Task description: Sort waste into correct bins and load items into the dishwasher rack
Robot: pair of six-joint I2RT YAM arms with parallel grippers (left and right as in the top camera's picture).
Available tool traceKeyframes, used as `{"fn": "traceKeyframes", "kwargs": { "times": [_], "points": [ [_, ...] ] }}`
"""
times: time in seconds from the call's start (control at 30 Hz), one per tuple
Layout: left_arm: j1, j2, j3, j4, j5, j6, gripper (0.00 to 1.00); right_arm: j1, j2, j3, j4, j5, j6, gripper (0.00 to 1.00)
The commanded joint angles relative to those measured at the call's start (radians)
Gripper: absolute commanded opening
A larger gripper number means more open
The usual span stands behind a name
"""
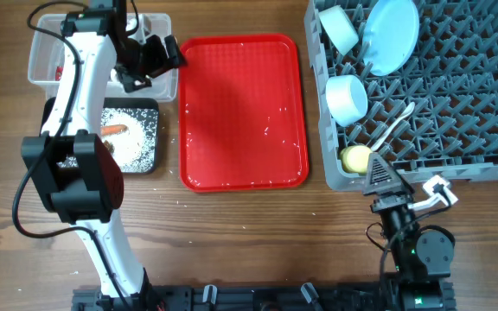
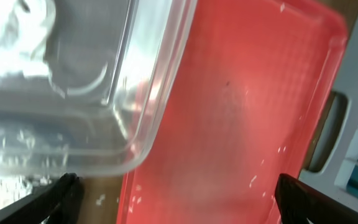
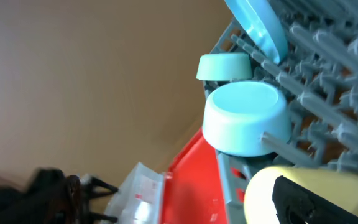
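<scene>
The grey dishwasher rack (image 1: 456,130) on the right holds a light-blue plate (image 1: 392,34), a pale green bowl (image 1: 340,26), a light-blue bowl (image 1: 347,97), a white spoon (image 1: 396,125) and a yellow cup (image 1: 355,158). My right gripper (image 1: 386,180) is open just in front of the cup (image 3: 291,180), holding nothing. My left gripper (image 1: 167,59) (image 2: 182,202) hangs open and empty over the gap between the clear bin (image 1: 46,52) (image 2: 73,124) and the red tray. In the clear bin lie white tissue (image 2: 11,37) and a red wrapper (image 1: 59,73). The black bin (image 1: 150,108) holds a carrot piece (image 1: 115,130) and rice.
The flat red tray (image 1: 242,112) (image 2: 247,124) lies in the middle with a few white rice grains (image 1: 271,130) on it. The left arm (image 1: 80,164) stretches over the black bin. The right arm's base (image 1: 422,250) sits at the front edge.
</scene>
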Motion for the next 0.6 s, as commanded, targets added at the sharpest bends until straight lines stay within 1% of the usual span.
{"fn": "traceKeyframes", "kwargs": {
  "times": [0.0,0.07,0.17,0.2,0.27,0.43,0.53,0.57],
  "points": [
    [-0.006,-0.052,0.012,-0.051,-0.03,-0.001,1.0,0.006,-0.003,-0.002,0.002,0.009,0.322,1.0],
    [-0.01,-0.13,0.012,-0.037,-0.086,-0.001,1.0,0.006,-0.003,-0.002,0.002,0.009,0.565,1.0],
    [-0.003,-0.306,0.012,0.007,-0.176,-0.001,1.0,0.006,-0.003,-0.002,0.002,0.009,0.926,1.0],
    [0.002,-0.357,0.011,0.016,-0.202,0.0,1.0,0.006,-0.003,-0.002,0.005,0.013,0.997,1.0],
    [0.016,-0.48,0.011,0.026,-0.24,0.003,1.0,0.006,-0.002,-0.002,0.002,0.013,0.999,1.0],
    [0.037,-0.733,-0.018,0.064,-0.252,0.007,1.0,0.006,-0.002,-0.002,0.001,0.013,0.998,1.0],
    [0.037,-0.893,-0.138,0.17,-0.261,0.007,1.0,0.006,-0.002,-0.002,0.002,0.013,0.998,1.0],
    [0.038,-0.949,-0.212,0.227,-0.266,0.007,1.0,0.006,-0.002,-0.002,0.002,0.013,0.998,1.0]
  ]
}}
